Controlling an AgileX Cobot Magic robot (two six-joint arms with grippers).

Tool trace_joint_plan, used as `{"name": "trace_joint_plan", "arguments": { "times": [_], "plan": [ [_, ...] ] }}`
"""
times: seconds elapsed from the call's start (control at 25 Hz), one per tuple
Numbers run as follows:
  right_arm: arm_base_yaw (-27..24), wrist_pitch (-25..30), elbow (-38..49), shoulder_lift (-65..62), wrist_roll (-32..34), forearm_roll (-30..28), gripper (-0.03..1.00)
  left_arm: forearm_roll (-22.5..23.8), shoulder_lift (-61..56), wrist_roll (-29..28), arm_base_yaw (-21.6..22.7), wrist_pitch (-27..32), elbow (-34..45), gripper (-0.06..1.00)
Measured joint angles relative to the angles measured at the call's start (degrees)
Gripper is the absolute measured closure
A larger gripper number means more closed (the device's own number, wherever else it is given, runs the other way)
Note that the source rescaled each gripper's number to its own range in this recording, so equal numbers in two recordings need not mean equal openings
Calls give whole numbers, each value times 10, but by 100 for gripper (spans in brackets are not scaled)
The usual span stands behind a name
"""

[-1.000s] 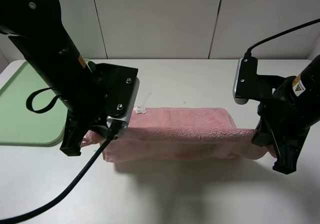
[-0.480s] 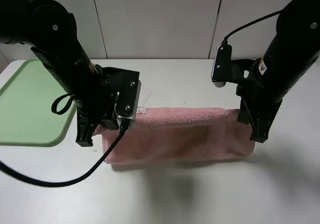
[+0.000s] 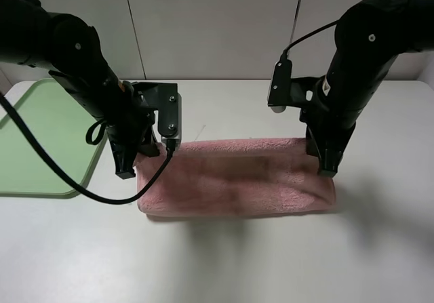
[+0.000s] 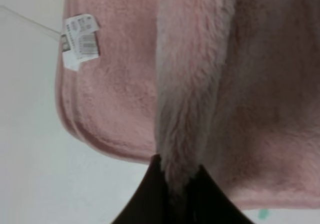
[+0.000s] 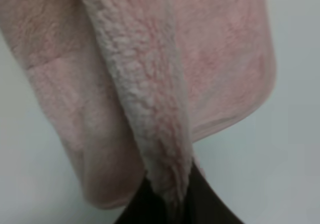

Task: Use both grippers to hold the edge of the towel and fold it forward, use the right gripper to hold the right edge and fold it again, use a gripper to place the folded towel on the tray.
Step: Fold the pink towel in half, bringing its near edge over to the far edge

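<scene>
Both grippers are clamped tight on the edge of the towel (image 3: 237,142). The left gripper (image 3: 126,171) nips a ridge of pink pile at the left end and the right gripper (image 3: 327,167) does the same at the right end. Each wrist view shows cloth squeezed between black jaws. The towel (image 3: 237,181) lies across the middle of the table (image 3: 271,262), doubled over, with the held edge close to the lower layer's far border. The tray (image 3: 34,133) sits at the table's left edge, just beside the cloth. To finish this fold cleanly, I'd say both arms should travel level and together, with the cloth taut between them. They should lay the edge squarely over the border by the white tag (image 4: 80,38) and let go only once it rests flat.
</scene>
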Motion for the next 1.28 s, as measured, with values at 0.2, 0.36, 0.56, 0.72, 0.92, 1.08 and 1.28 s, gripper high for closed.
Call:
{"name": "trace_joint_plan", "arguments": {
  "times": [0.2, 0.36, 0.56, 0.72, 0.92, 1.08, 1.28],
  "plan": [
    [-11, -15, -8, 22, 0, -8, 97, 23, 8, 0, 2, -50, 0, 94],
    [-19, -23, -8, 25, 0, -13, 97, 32, 13, 0, 2, -94, 0, 94],
    [-23, -24, -8, 25, 10, -34, 61, 45, 14, 0, 6, -119, 1, 73],
    [-27, -53, -7, 25, 30, -60, 5, 44, 17, -21, 12, -137, 8, 14],
    [-28, -84, -7, 25, 33, -52, -3, 40, 19, -35, 12, -155, 10, -3],
    [-28, -84, -7, 25, 44, -47, -3, 40, 19, -35, 12, -155, 10, -5],
    [-28, -79, -7, 25, 46, -45, -3, 40, 16, -44, 12, -129, 10, -5]
  ]
}}
